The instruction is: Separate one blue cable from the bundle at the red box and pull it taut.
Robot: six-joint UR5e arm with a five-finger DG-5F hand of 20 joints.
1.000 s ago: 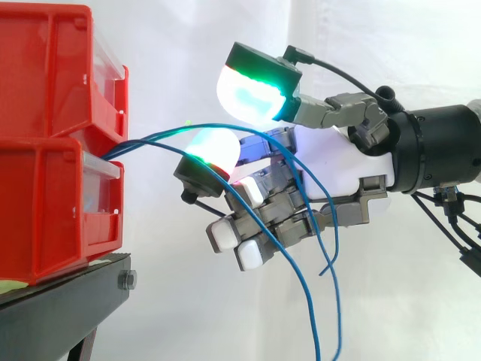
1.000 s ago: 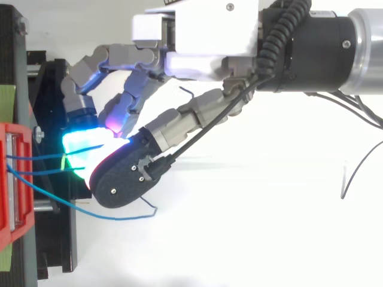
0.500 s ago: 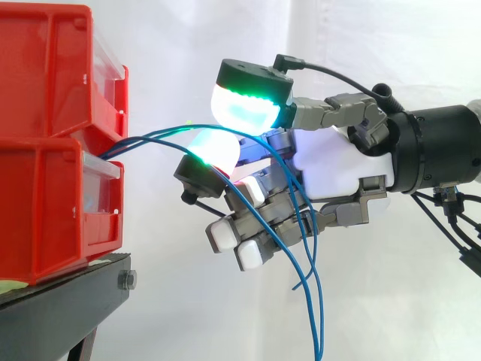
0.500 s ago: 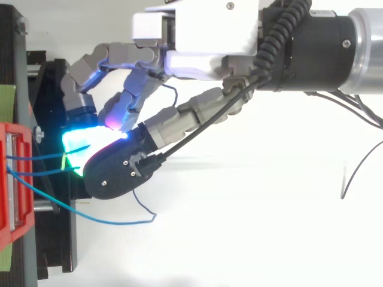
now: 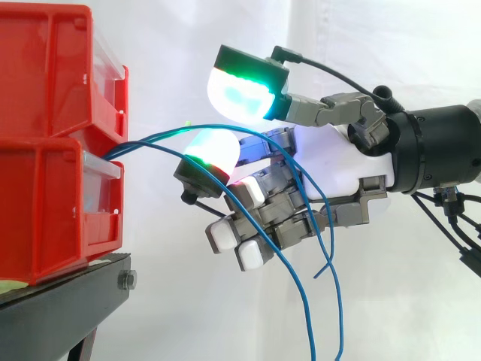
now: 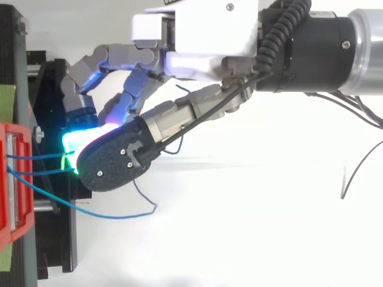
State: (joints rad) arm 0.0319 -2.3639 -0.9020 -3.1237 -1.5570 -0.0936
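Two stacked red boxes [image 5: 52, 210] stand at the left on a black stand [image 5: 68, 301]. Several blue cables [image 5: 150, 139] leave the gap between the boxes and arc right. They pass over the lower glowing pad [image 5: 214, 150] and under the upper glowing pad [image 5: 240, 90], then hang down past the curled lower fingers [image 5: 248, 241]. A small gap separates the two pads, and neither presses the cables. The hand [image 5: 338, 169] reaches in from the right. From above, the hand [image 6: 197, 36] covers the cables [image 6: 36, 158] near the red box [image 6: 12, 179], and one cable [image 6: 102, 214] loops free.
The black stand [image 6: 54, 239] juts out toward the hand below the boxes. A white curtain hangs behind. A thin dark wire [image 6: 353, 173] lies on the white surface at the right.
The upper pad came down toward the cables, then lifted again and shifted slightly toward the boxes. The hanging cable ends swung back and forth below the hand.
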